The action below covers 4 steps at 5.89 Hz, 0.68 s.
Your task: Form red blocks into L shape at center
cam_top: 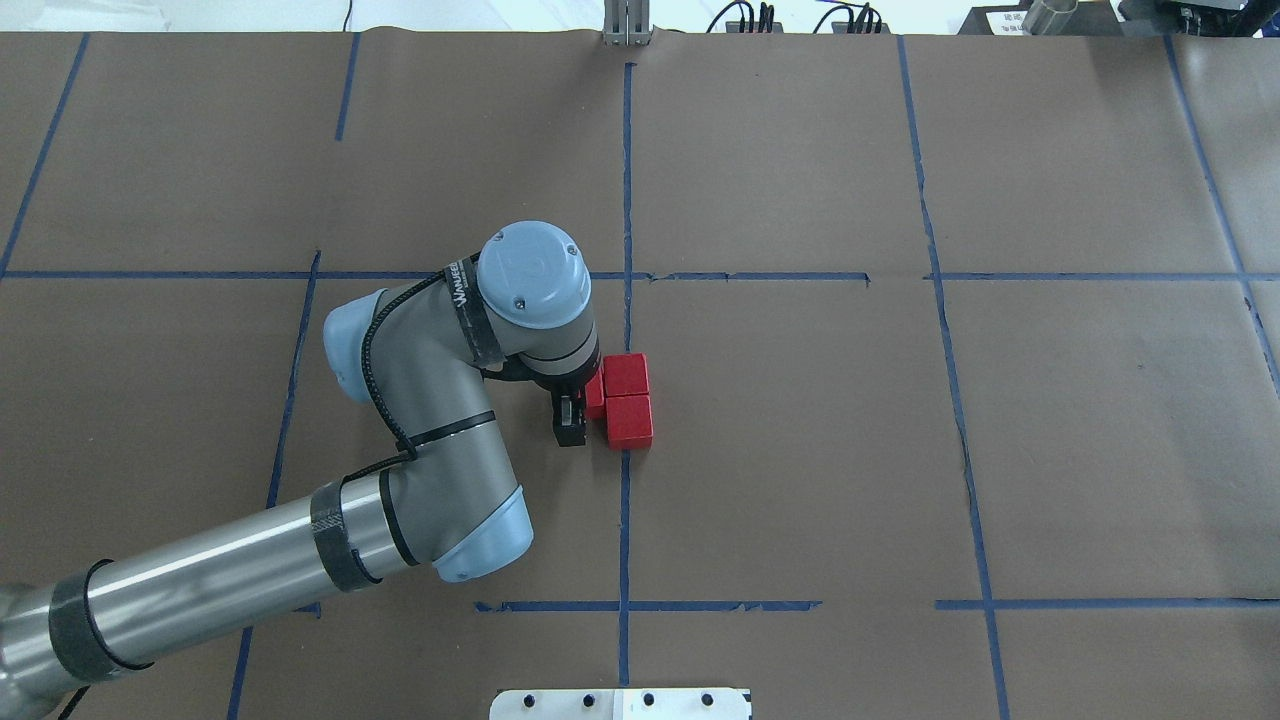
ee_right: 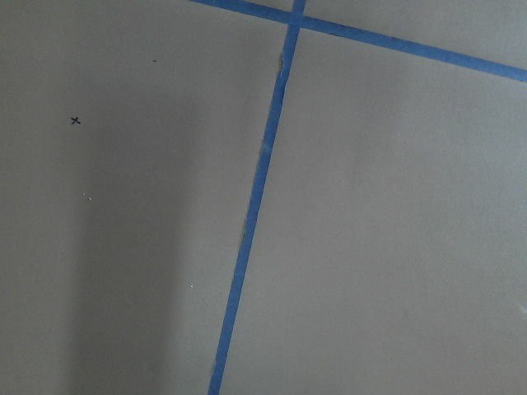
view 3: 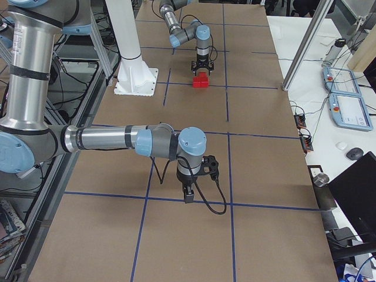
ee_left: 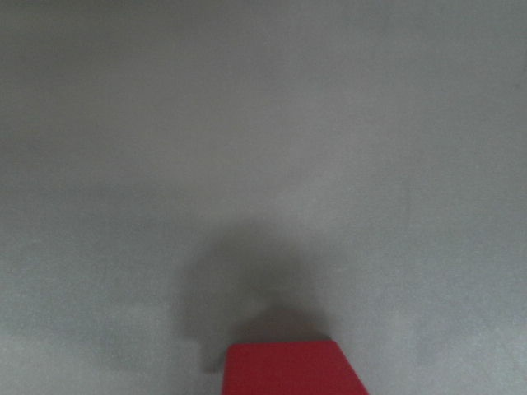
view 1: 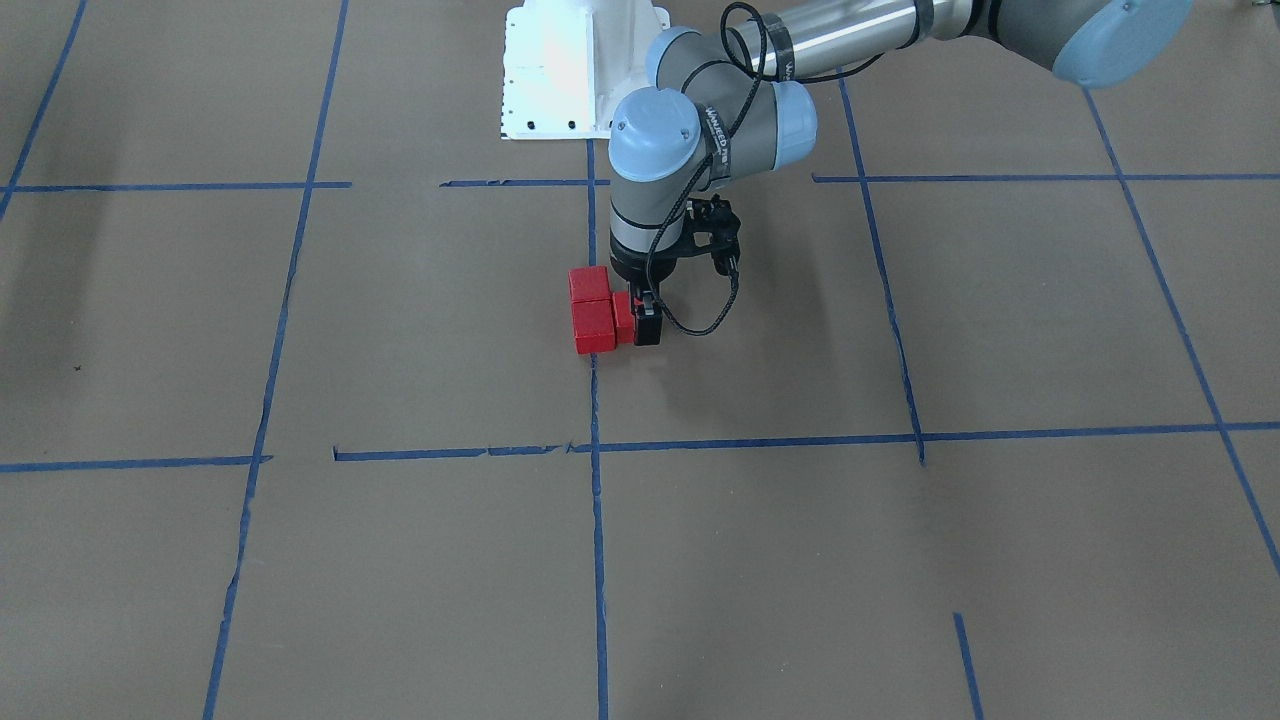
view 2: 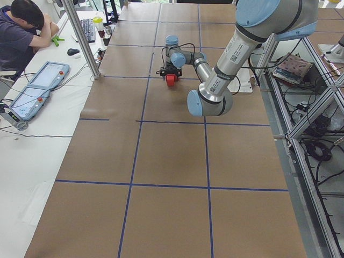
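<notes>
Nearest the left wrist camera we see the top of one small bright-red cube (ee_left: pixel 284 368), poking in at the bottom edge over blurred brown paper. From overhead, our left gripper (cam_top: pixel 580 412) stands straight down with that third cube (cam_top: pixel 595 396) between its black fingers (cam_top: pixel 571 422), wide open around it low over the table. This cube touches the side of the farther of two more matte red cubes, which lie edge to edge: one farther from our base (cam_top: pixel 626 374) and one nearer (cam_top: pixel 630 421). The three together make a small cornered cluster on the long straight blue tape line (cam_top: pixel 625 520) that crosses the middle patch of the brown paper surface (cam_top: pixel 790 440).

Our right gripper (view 3: pixel 188 194) shows only in the view from the table's right end, hanging low over the paper near a blue tape crossing (view 3: pixel 228 204), well apart from the cubes; we cannot tell how its fingers stand. Its wrist camera shows only bare paper and tape (ee_right: pixel 251 214).

A seated person (view 2: pixel 19 35) leans at the white side bench beside a grey tablet-like pendant (view 2: pixel 33 88).
</notes>
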Tool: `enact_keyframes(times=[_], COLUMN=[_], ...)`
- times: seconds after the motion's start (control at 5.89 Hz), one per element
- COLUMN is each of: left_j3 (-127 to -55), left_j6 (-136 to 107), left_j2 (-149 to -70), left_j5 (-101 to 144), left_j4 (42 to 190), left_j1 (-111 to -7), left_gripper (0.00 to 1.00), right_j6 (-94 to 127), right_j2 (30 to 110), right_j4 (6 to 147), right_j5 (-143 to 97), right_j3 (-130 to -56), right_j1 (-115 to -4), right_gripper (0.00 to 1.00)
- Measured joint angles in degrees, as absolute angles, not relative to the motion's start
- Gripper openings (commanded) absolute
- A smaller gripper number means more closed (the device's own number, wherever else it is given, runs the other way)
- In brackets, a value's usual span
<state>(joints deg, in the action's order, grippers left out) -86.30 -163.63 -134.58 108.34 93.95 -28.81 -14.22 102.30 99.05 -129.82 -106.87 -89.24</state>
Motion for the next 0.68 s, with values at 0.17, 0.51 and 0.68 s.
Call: enact_keyframes(times=[0.17,0.51,0.68], left_j3=[-89.50,-97.29,-101.71], left_j6=[-162.60,-155.62,-149.17], left_j2=[-132.69,-130.35,-128.11], left_j5=[111.04,115.07,116.09], left_j4=[93.08,87.52,85.39], left_j1=[-30.01,-32.23,-33.24], left_gripper=[1.00,1.00,1.00], right_j6=[-14.12,-13.92,-13.90], right_j2=[102.28,102.22,102.22], right_j4=[99.05,99.05,99.05], right_j5=[-129.81,-129.84,-129.88], right_j3=[-106.87,-107.00,-107.03], right_j1=[-89.25,-89.29,-89.27], right_gripper=[0.99,0.99,0.99])
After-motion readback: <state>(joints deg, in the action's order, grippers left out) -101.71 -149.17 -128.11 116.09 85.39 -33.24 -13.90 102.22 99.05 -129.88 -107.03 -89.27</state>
